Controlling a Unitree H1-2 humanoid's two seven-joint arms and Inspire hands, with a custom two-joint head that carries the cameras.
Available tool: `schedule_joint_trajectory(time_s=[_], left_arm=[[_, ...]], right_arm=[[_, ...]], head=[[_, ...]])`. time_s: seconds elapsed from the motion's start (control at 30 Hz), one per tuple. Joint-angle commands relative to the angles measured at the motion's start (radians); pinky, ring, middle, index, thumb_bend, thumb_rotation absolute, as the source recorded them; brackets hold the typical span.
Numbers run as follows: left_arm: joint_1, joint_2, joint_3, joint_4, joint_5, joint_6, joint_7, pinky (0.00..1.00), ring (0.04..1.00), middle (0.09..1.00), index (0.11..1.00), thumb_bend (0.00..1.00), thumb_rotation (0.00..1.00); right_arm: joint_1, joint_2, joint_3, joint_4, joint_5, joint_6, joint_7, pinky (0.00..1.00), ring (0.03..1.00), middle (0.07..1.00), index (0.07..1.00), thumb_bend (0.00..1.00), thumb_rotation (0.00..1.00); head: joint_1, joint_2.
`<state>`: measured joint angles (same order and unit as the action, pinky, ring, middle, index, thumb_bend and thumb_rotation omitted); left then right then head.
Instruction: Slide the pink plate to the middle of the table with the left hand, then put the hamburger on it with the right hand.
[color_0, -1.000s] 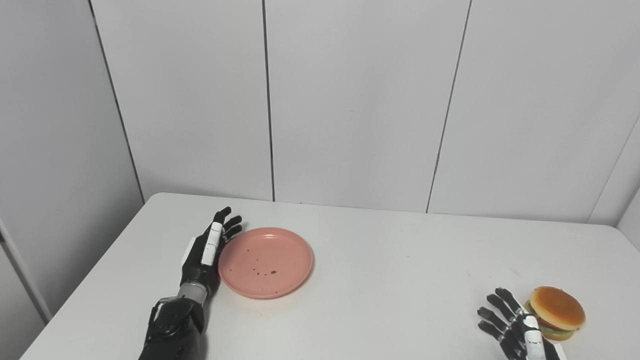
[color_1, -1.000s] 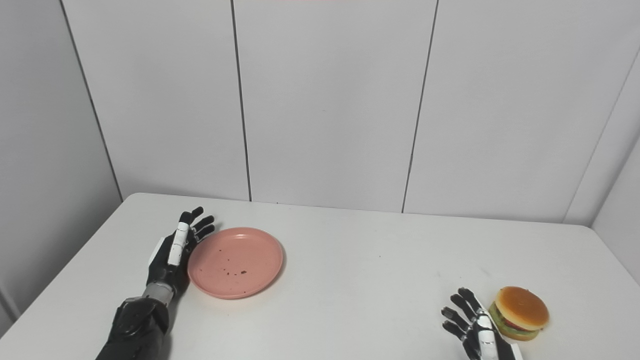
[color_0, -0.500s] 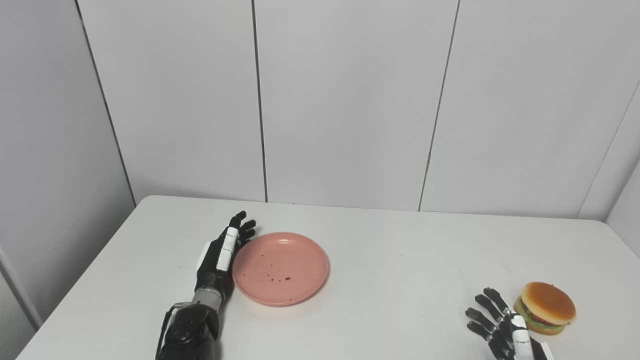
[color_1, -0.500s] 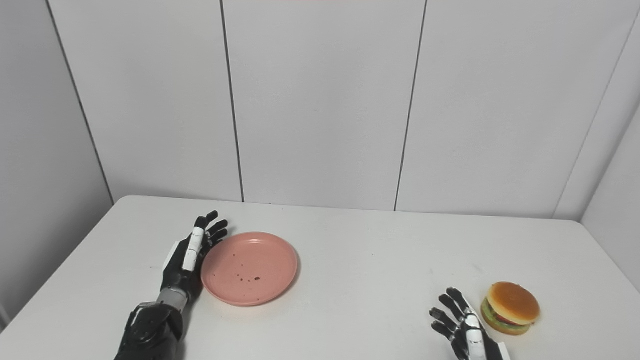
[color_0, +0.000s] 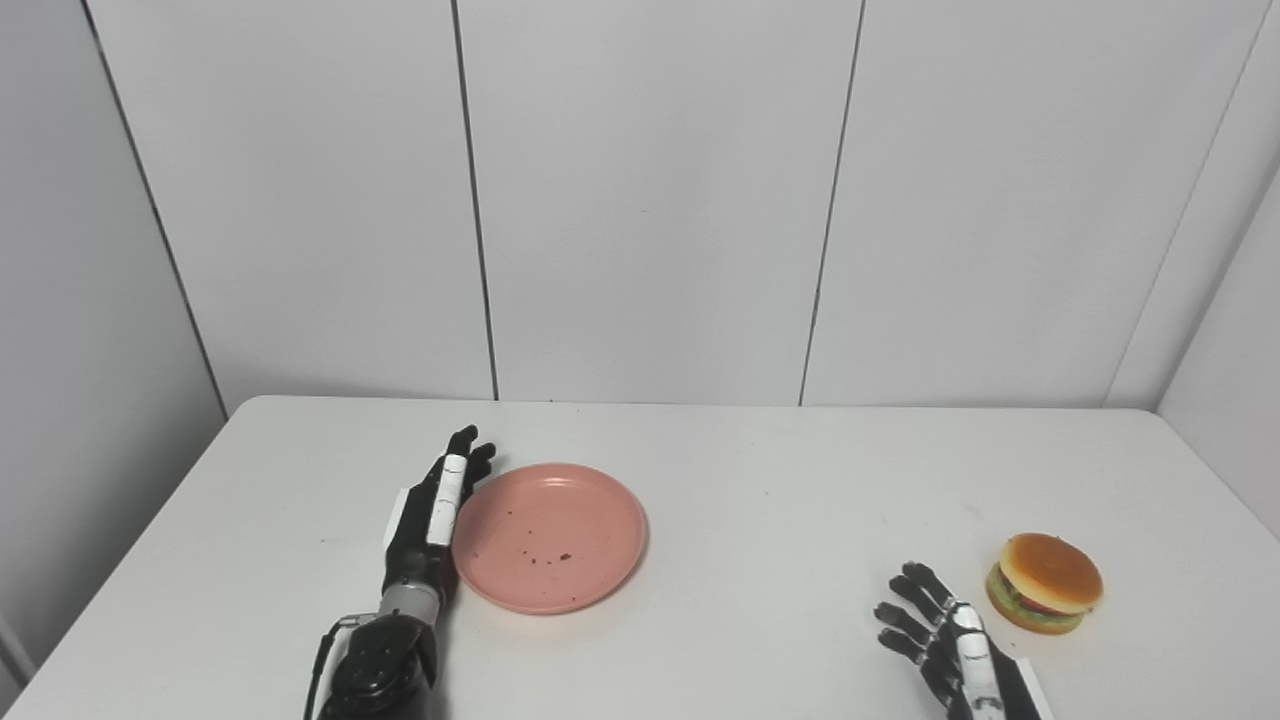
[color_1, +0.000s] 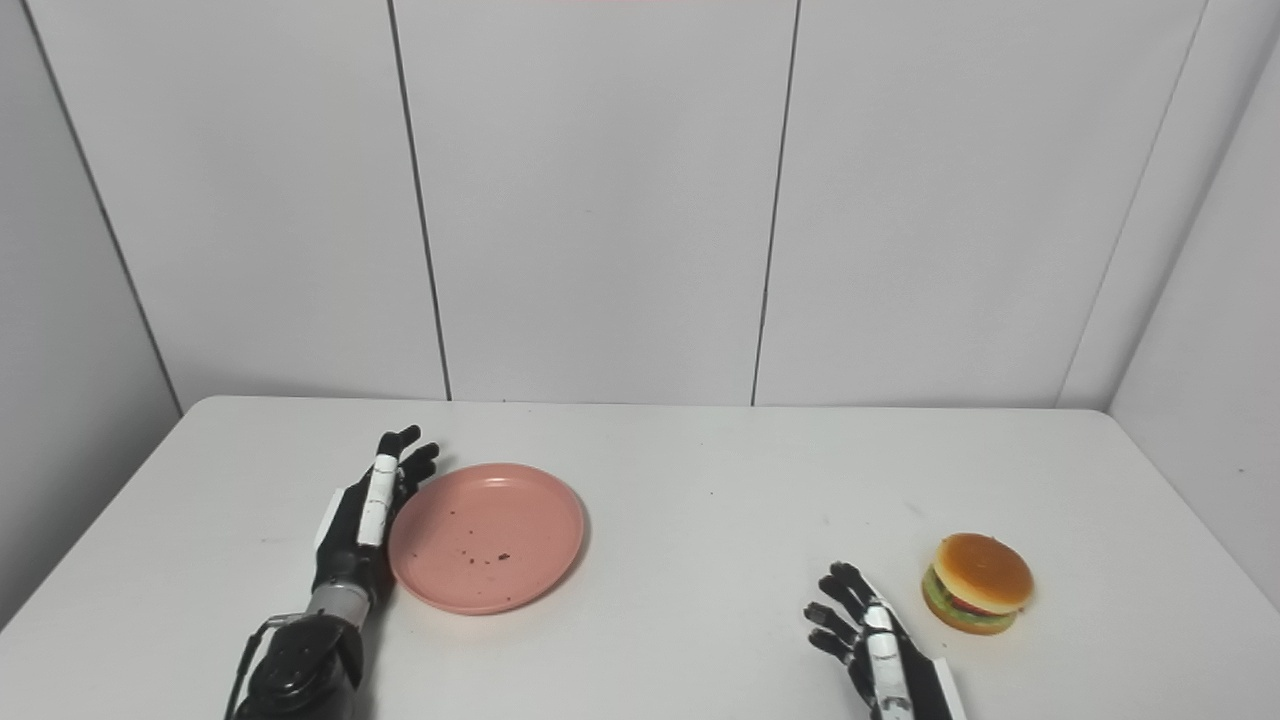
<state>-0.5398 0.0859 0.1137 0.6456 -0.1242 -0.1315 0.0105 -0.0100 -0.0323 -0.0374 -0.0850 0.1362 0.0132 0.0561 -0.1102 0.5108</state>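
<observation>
White table (color_0: 780, 560), grey panelled wall (color_0: 650, 200)

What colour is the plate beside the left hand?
Pink, with small dark specks on it: plate, clearest in the left eye view.

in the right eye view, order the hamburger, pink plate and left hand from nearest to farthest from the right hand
1. hamburger, just to the right of the right hand.
2. pink plate, left of the table's middle.
3. left hand, against the plate's far-left rim.
</observation>
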Motion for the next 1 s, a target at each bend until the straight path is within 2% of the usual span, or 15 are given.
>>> schedule_joint_trajectory(time_s=[0.0, 0.1, 0.33, 0.7, 0.83, 0.97], left_arm=[[-0.036, -0.002, -0.010, -0.009, 0.015, 0.006, 0.001, 1.00, 0.895, 0.853, 0.866, 0.94, 0.94], [-0.040, -0.008, -0.019, 0.001, 0.026, -0.004, 0.009, 0.97, 0.880, 0.837, 0.851, 0.96, 0.94], [-0.041, -0.036, -0.035, -0.007, 0.044, 0.007, 0.030, 0.99, 0.891, 0.848, 0.858, 0.99, 0.93], [-0.022, -0.055, -0.038, -0.041, 0.015, 0.006, -0.010, 1.00, 0.926, 0.880, 0.898, 0.98, 0.92], [-0.011, -0.077, -0.017, -0.080, -0.040, 0.034, -0.021, 1.00, 0.925, 0.887, 0.892, 0.97, 0.89], [0.009, -0.095, -0.027, -0.141, -0.042, 0.061, -0.016, 1.00, 0.916, 0.885, 0.896, 0.96, 0.91]], right_arm=[[0.013, 0.027, 0.020, 0.003, -0.010, 0.020, -0.006, 0.81, 0.810, 0.866, 0.860, 0.75, 0.99], [0.010, 0.038, 0.027, 0.005, -0.023, 0.018, -0.011, 0.81, 0.806, 0.866, 0.858, 0.76, 0.99], [0.006, 0.059, 0.035, -0.001, -0.037, 0.022, -0.030, 0.81, 0.800, 0.861, 0.855, 0.77, 1.00], [0.003, 0.081, 0.051, -0.001, -0.064, 0.025, -0.044, 0.79, 0.799, 0.860, 0.855, 0.80, 0.99], [0.002, 0.087, 0.056, -0.003, -0.075, 0.031, -0.051, 0.79, 0.794, 0.858, 0.852, 0.81, 1.00], [0.007, 0.089, 0.064, -0.013, -0.093, 0.036, -0.059, 0.79, 0.793, 0.857, 0.851, 0.79, 1.00]], head=[[-0.007, 0.001], [-0.026, 0.002], [-0.065, 0.010], [-0.140, 0.016], [-0.156, 0.019], [-0.168, 0.025]])
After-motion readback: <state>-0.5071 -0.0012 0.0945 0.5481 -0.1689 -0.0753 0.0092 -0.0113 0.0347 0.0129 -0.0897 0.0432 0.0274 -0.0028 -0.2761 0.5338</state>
